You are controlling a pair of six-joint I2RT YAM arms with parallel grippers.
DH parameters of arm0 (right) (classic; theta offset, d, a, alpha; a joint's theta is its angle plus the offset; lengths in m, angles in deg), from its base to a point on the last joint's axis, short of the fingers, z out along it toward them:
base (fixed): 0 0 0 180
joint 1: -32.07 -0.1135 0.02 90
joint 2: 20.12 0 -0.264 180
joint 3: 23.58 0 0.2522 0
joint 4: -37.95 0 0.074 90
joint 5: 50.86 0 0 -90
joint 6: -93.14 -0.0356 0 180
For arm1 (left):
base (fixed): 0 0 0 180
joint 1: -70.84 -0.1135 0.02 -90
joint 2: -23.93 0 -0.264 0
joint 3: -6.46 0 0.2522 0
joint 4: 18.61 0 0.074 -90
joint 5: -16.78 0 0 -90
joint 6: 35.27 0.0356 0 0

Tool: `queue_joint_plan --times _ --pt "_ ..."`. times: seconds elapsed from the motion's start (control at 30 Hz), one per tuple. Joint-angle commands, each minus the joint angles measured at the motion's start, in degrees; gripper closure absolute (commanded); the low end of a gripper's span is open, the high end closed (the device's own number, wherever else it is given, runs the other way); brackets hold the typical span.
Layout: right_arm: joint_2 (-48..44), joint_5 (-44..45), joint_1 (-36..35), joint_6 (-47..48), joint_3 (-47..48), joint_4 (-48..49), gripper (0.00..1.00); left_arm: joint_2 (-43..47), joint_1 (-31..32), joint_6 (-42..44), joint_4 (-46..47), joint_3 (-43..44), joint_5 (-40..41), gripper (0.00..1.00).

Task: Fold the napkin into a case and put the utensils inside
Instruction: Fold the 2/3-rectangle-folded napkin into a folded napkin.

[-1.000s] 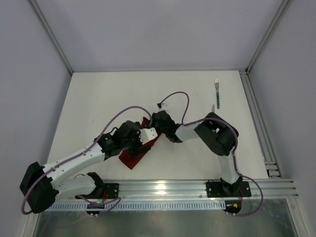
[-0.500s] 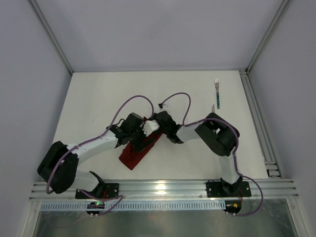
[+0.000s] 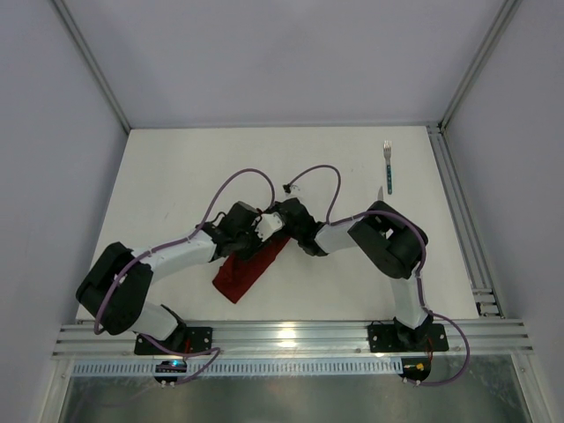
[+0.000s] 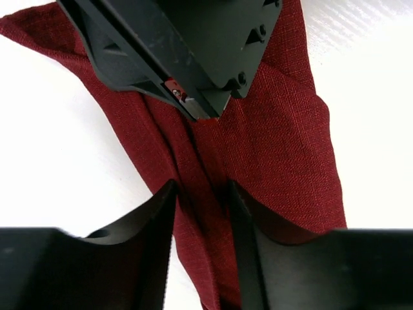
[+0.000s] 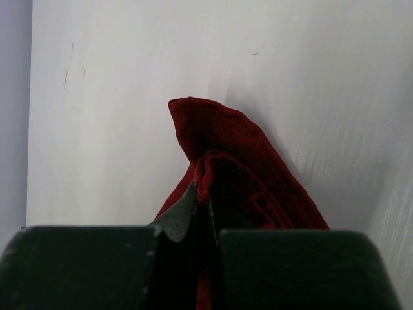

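Note:
The dark red napkin point(image 3: 240, 277) lies folded into a long narrow strip, slanting across the table's middle. My right gripper point(image 5: 205, 213) is shut on a raised fold at the strip's upper end point(image 5: 245, 148). In the left wrist view that same gripper point(image 4: 193, 108) pinches the cloth point(image 4: 284, 142) from above. My left gripper point(image 4: 200, 188) straddles a ridge of the napkin just below it, jaws half apart. From above, both grippers point(image 3: 251, 240) point(image 3: 267, 231) meet over that end. The fork point(image 3: 388, 166) lies far right. A silver tip point(image 3: 379, 189), perhaps the knife, pokes out beside the right arm.
An aluminium rail point(image 3: 458, 220) runs along the table's right side and another point(image 3: 291, 335) along the near edge by the arm bases. Purple cables point(image 3: 317, 172) arch over the grippers. Grey walls enclose the table on three sides.
My left arm came down onto the napkin near its upper end, and its jaws narrowed from wide around a ridge of cloth. The right arm has stayed put, still holding.

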Motion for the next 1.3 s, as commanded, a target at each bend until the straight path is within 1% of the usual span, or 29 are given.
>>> queue_joint_plan --times 0.0,0.03,0.07,0.13,0.17,0.2,0.23,0.27,0.33,0.4,0.53,0.67,0.73,0.83,0.93,0.97,1.03,1.07,1.13,1.17,1.27 --pt "-3.3 0.5 0.0 0.2 -0.3 2.8 0.96 1.3 -0.2 0.0 4.0 -0.5 0.3 0.62" --pt "-3.4 0.4 0.0 0.3 -0.2 2.8 0.96 1.4 -0.2 0.0 4.0 -0.6 0.2 0.66" --pt "-3.4 0.3 0.0 0.3 -0.2 2.8 0.96 1.4 -0.1 0.0 4.2 -0.7 0.1 0.73" --pt "-3.6 -0.2 0.0 0.6 -0.1 2.5 0.93 1.4 -0.2 0.2 4.2 -0.8 0.3 0.8" --pt "-3.7 -0.2 0.0 0.8 0.1 2.0 0.88 1.4 -0.1 0.2 4.3 -0.8 0.2 0.86" --pt "-4.1 -0.4 0.0 1.1 0.2 1.5 0.84 1.6 -0.2 0.2 4.4 -0.8 0.3 0.88" --pt "-4.5 -0.3 0.1 1.7 0.4 0.9 0.8 1.7 -0.2 0.2 4.3 -0.8 0.2 0.89" --pt "-4.9 -0.1 0.0 2.2 0.5 -0.5 0.71 1.9 -0.2 0.2 4.3 -0.8 0.4 0.89" --pt "-6.8 0.2 0.1 3.5 0.5 -1.9 0.63 2.6 -0.2 0.3 4.3 -0.8 0.5 0.9" --pt "-8.4 0.6 0.4 5.9 0.8 -5.0 0.55 3.1 -0.2 0.5 4.2 -1.0 0.4 0.94" --pt "-13.0 -0.8 1.7 10.0 0.6 -11.2 0.49 3.7 -0.2 0.8 4.4 -1.2 2.6 1.0" --pt "-14.7 -1.5 2.5 10.9 -0.1 -13.8 0.48 3.7 -0.2 0.3 5.0 -1.3 2.9 1.0" --pt "-14.9 -3.8 2.8 10.9 -0.9 -14.6 0.48 3.8 -0.2 0.1 5.1 -1.3 3.1 1.0" --pt "-15.7 -4.3 3.0 9.8 -2.7 -14.3 0.48 4.1 -0.2 -0.2 5.2 -1.5 4.0 1.0" --pt "-16.8 -5.7 2.8 7.4 -8.0 -8.9 0.6 4.8 -0.2 -0.3 5.6 -2.0 4.2 1.0" --pt "-17.0 -5.9 2.5 6.8 -8.9 -7.9 0.68 4.9 -0.2 -0.3 5.6 -2.0 4.1 1.0" --pt "-16.6 -6.6 1.7 5.9 -10.1 -6.2 0.75 5.1 -0.2 -0.3 5.6 -2.0 4.2 1.0" --pt "-16.3 -6.7 0.9 5.6 -10.2 -5.8 0.81 5.0 -0.2 -0.3 5.7 -2.0 4.2 1.0" --pt "-15.3 -7.0 0.3 4.6 -11.0 -4.0 0.86 5.2 -0.2 -0.3 5.8 -2.1 4.1 1.0" --pt "-15.1 -7.1 -0.2 4.2 -11.3 -3.0 0.91 5.3 -0.2 -0.3 5.8 -2.1 4.1 1.0" --pt "-13.1 -7.5 -0.2 2.5 -11.8 -0.7 0.94 5.9 -0.2 -0.3 5.8 -2.1 3.4 1.0"
